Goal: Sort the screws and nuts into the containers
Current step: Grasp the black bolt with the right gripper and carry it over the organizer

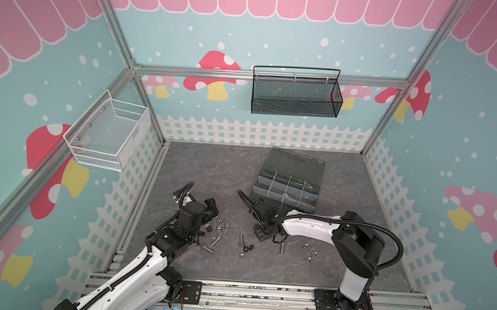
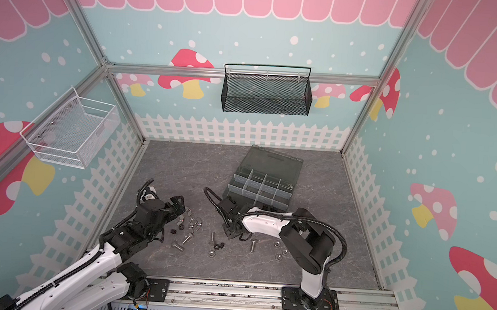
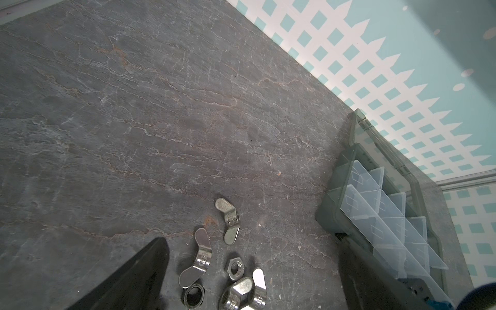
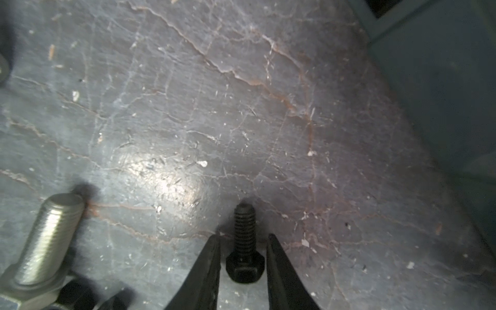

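Most screws [image 1: 241, 239] and nuts [image 1: 305, 245] lay unsorted at lower centre in both top views, outside the containers [image 1: 277, 190]. The right gripper [image 4: 243, 236] narrowly straddled a black screw [image 4: 244, 257]; the left gripper [image 1: 213, 208] gaped wide.

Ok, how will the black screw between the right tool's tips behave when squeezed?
The black screw looks like rigid metal, so probably no flex. Lying on its round threaded shank, it may roll. Its flat-sided hex head should grip securely.
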`<act>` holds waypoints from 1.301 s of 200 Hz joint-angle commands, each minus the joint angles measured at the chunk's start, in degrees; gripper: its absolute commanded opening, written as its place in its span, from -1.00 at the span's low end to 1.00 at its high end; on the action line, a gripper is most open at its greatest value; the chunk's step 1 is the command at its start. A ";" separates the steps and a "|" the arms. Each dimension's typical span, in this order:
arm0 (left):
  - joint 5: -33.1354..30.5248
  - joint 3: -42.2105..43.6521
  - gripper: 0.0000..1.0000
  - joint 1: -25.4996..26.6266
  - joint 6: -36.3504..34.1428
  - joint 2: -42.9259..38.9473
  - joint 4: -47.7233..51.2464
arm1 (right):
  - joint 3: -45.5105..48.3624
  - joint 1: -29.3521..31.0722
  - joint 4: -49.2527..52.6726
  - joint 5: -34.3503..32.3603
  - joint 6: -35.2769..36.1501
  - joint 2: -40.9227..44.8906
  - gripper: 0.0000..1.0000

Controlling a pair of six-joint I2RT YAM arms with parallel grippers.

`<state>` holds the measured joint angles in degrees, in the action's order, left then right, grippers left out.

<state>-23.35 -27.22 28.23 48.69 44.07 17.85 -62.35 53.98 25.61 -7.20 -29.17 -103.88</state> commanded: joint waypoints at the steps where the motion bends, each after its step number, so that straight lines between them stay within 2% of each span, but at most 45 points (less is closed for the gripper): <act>1: -0.02 0.68 0.99 -0.28 1.24 0.00 0.44 | 2.12 0.08 3.13 1.06 0.10 -0.08 -0.42; 59: 0.06 0.68 0.99 -0.35 1.41 -0.04 0.43 | 2.32 0.13 2.92 0.18 0.03 0.84 -0.84; 108: 0.06 0.69 0.99 -0.30 1.41 -0.20 0.48 | 2.14 0.08 2.21 -1.35 -0.07 3.47 -0.99; 185: 0.06 -0.08 0.99 -0.37 1.32 -0.06 0.67 | 3.25 -2.92 2.26 -4.67 -0.87 11.96 -1.00; 260: 0.33 -0.87 0.99 -0.37 1.32 1.34 0.28 | 7.07 -14.70 0.06 -0.97 1.30 21.10 -1.00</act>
<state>-23.33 -27.24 28.18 48.88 44.95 17.85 -56.77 42.26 26.72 -9.63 -28.88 -85.38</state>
